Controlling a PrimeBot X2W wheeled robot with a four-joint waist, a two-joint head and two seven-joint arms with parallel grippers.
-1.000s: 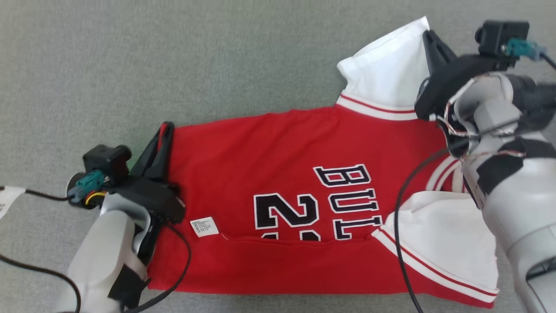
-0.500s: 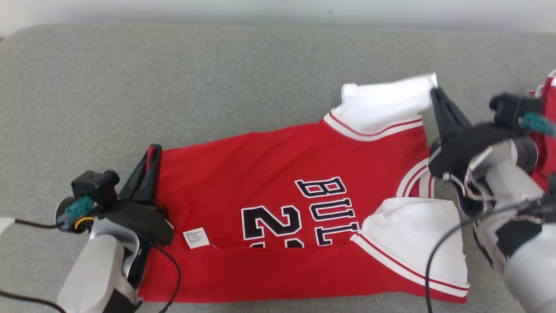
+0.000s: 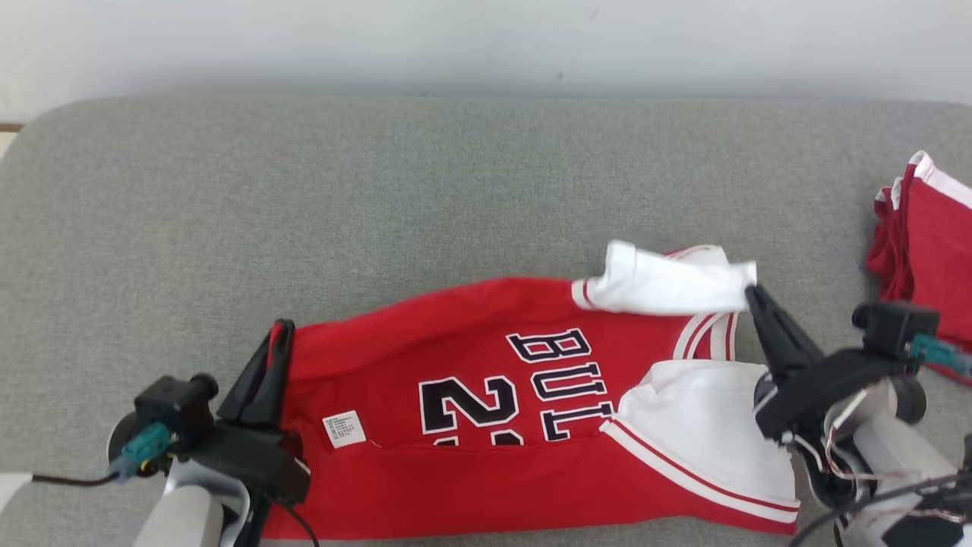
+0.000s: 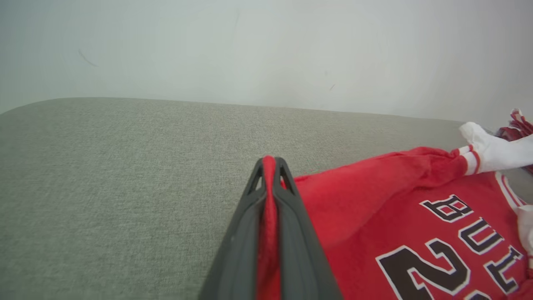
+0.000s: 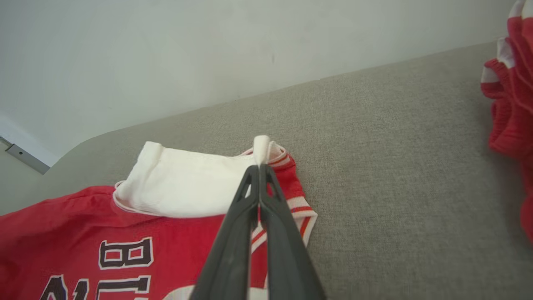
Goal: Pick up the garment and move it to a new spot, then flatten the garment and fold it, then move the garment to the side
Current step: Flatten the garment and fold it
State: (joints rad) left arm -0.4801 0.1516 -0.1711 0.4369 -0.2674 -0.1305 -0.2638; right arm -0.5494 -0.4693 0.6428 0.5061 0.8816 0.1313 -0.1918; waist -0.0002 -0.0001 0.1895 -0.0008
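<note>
The red jersey with white sleeves and black lettering lies spread on the grey fabric cushion, near its front edge. The left gripper is clamped on the red hem corner. The right gripper pinches the tip of the far white sleeve. Both holds take only a thin sliver of cloth, so an uneven pull could slip one free or bunch the body. Dragging rightward risks snagging the heap of red-and-white clothing. The jersey sits in no container, just on the open cushion.

Bright, even, diffuse light; soft faint shadows; no glare; slight wide-angle softness in wrist views.
</note>
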